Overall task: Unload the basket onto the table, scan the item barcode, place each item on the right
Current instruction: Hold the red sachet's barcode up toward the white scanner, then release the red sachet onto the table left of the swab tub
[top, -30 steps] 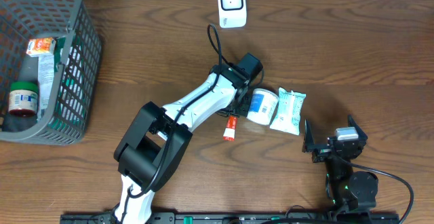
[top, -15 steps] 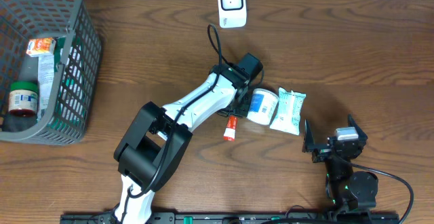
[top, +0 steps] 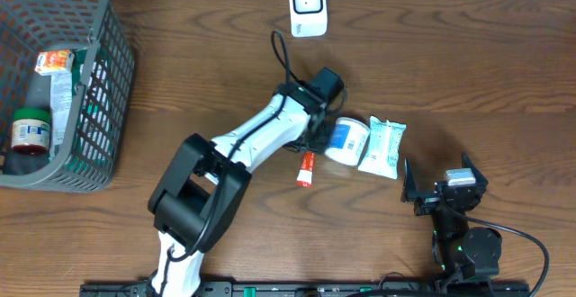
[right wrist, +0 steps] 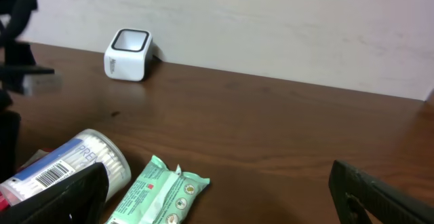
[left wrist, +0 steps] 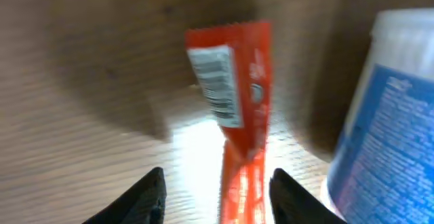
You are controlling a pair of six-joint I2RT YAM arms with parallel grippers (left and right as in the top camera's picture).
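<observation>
A red sachet (left wrist: 234,115) lies flat on the wood with its white barcode label facing up. It also shows as a small red strip (top: 306,168) in the overhead view. My left gripper (left wrist: 220,200) stands open just above it, a black fingertip (left wrist: 150,195) on each side and a gap to the sachet on the left. From above, the left gripper (top: 317,137) is mostly hidden under its wrist. The white scanner (top: 307,6) stands at the table's back edge, and the right wrist view also shows the scanner (right wrist: 127,54). My right gripper (top: 443,189) rests open and empty at the front right.
A white and blue cotton-swab tub (top: 346,140) lies right of the sachet, close to my left fingers. A green wipes pack (top: 383,148) lies beside it. A grey wire basket (top: 117,81) holding several items fills the far left.
The left wrist has edged slightly left and back over the sachet, and its jaws have parted. The sachet, tub and right arm have not moved.
</observation>
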